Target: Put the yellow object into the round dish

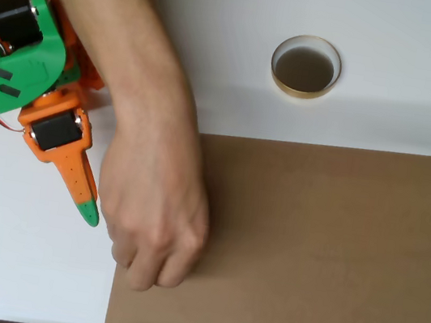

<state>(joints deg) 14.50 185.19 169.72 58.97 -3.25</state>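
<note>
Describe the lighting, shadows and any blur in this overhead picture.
Overhead view: soft, even light, no harsh glare on the white table; the person's hand looks slightly soft, possibly motion blur; a faint shadow lies beside the gold-rimmed round dish; the orange, green-tipped gripper is sharp, its jaw state unclear.

White table, brown board over its lower right, round dish on white pt near top.
</note>
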